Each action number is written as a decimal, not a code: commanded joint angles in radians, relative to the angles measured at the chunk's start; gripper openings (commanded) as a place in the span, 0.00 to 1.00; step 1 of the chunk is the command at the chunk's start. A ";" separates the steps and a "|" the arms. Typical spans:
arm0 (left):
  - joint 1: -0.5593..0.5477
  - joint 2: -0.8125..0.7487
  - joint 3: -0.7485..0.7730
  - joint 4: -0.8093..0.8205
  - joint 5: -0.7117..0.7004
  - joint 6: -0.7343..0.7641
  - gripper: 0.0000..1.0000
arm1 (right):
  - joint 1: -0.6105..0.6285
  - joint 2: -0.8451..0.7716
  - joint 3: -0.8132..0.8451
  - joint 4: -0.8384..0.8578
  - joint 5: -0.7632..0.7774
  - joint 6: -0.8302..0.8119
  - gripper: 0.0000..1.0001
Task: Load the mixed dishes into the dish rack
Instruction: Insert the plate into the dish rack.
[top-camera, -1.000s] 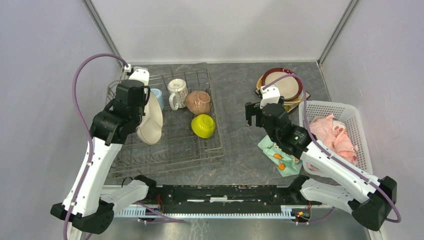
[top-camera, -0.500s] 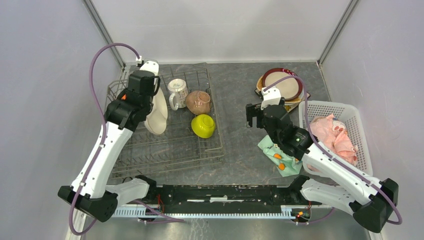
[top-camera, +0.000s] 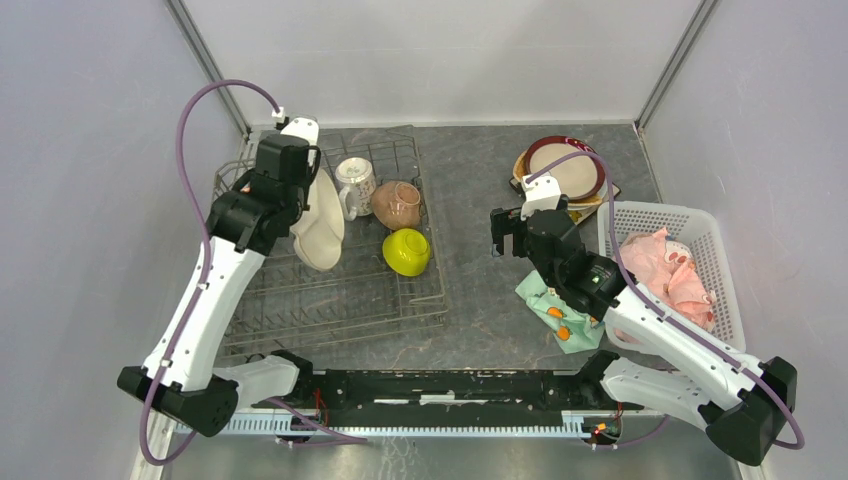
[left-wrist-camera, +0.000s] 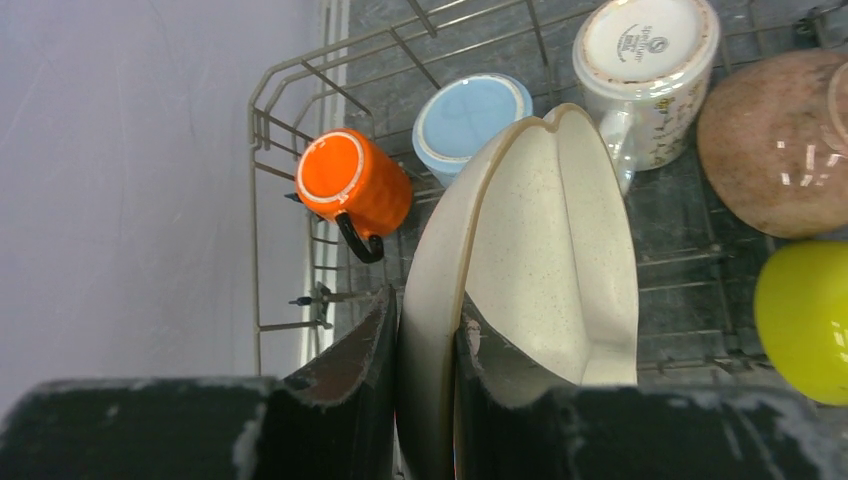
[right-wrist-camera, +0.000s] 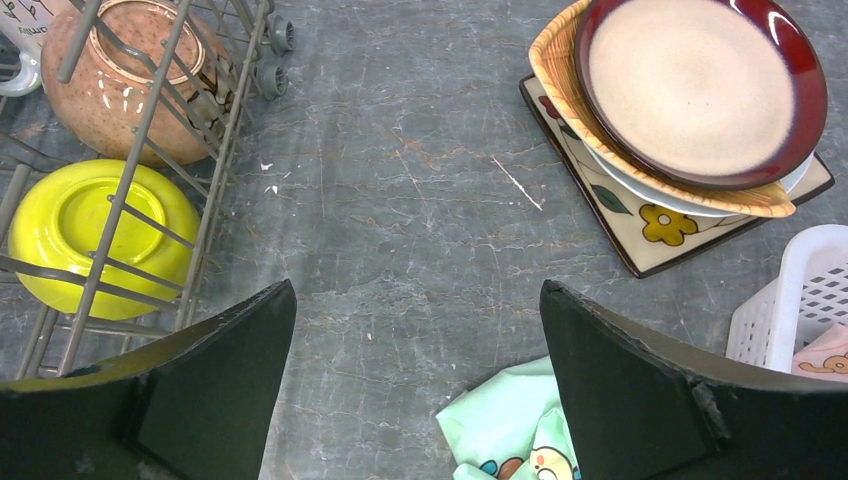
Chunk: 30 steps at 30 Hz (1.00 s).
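My left gripper (left-wrist-camera: 425, 305) is shut on the rim of the cream three-section plate (left-wrist-camera: 545, 250), holding it on edge over the left half of the dish rack (top-camera: 330, 300). Inside the rack sit an orange mug (left-wrist-camera: 350, 180), a light-blue mug (left-wrist-camera: 470, 115), a white patterned mug (top-camera: 354, 183), a tan bowl (top-camera: 397, 203) and a lime-green bowl (top-camera: 406, 251). The red-rimmed plate (right-wrist-camera: 700, 85) tops a stack with the woven tan plate (right-wrist-camera: 560, 70) and a white plate (right-wrist-camera: 640, 190) at the back right. My right gripper (right-wrist-camera: 415, 290) hangs open over bare table between rack and stack.
A square flowered plate (right-wrist-camera: 650, 235) lies under the stack. A teal patterned cloth (top-camera: 555, 305) lies beneath the right arm. A white perforated basket (top-camera: 700, 225) at the right holds a pink cloth (top-camera: 665, 270). Grey walls close in the table.
The left arm has carried the cream plate toward the back of the rack and slightly right. The right arm has barely moved.
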 joint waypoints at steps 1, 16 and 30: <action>0.000 -0.060 0.160 -0.028 0.070 -0.144 0.02 | -0.002 -0.013 -0.008 0.039 -0.006 0.001 0.98; -0.003 -0.083 0.163 -0.296 0.248 -0.282 0.02 | -0.003 -0.005 -0.018 0.036 -0.010 0.014 0.98; -0.006 -0.044 0.103 -0.283 0.261 -0.292 0.02 | -0.003 -0.018 -0.027 0.036 -0.002 0.012 0.98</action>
